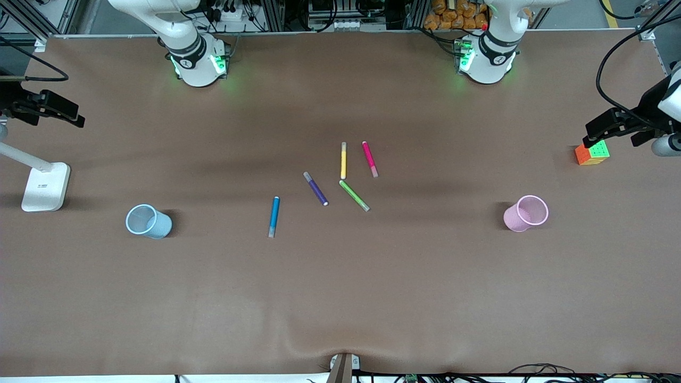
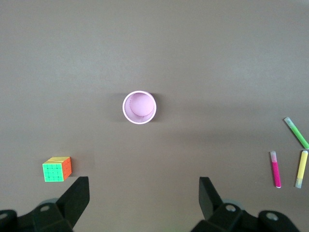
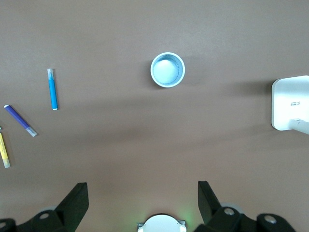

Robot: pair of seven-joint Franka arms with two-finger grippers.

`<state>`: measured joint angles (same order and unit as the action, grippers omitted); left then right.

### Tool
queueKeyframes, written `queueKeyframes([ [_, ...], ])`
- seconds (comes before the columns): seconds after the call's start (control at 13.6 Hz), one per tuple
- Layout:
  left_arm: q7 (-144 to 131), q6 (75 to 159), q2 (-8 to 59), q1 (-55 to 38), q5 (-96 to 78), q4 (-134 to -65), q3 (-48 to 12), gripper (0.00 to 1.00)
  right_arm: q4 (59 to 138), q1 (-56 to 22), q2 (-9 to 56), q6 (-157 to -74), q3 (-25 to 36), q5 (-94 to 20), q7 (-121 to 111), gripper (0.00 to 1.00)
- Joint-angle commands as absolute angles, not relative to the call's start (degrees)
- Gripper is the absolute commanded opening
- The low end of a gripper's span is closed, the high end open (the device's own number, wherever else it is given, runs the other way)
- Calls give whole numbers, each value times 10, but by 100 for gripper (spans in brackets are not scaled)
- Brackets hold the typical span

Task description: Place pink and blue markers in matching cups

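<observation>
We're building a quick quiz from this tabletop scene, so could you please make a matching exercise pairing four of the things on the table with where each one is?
Things:
1. blue marker
2. pink marker
3. pink cup
4. blue cup

Places:
A. upright toward the right arm's end of the table
B. lying beside the yellow marker
C. upright, nearer the front camera than the puzzle cube
D. lying between the purple marker and the blue cup

Pairs: 1-D, 2-B, 3-C, 4-A
</observation>
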<state>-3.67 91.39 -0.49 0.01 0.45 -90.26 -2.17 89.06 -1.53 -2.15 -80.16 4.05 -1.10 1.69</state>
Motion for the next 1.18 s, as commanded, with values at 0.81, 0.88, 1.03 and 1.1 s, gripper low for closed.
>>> queueKeyframes([
  [0.81,-32,917,38,-5,-25,-890,-23,100,888,-17,-21,-799,40,-12,13,100],
  [0.88,-29,918,40,-5,-25,-890,-24,100,888,-17,-21,-800,40,-13,13,100],
  [1.03,-35,918,41,-10,-30,-890,-25,100,888,-17,-21,-802,40,-13,13,100],
  [1.1,-34,918,42,-11,-30,-890,-25,100,888,-17,-21,-803,40,-13,13,100],
])
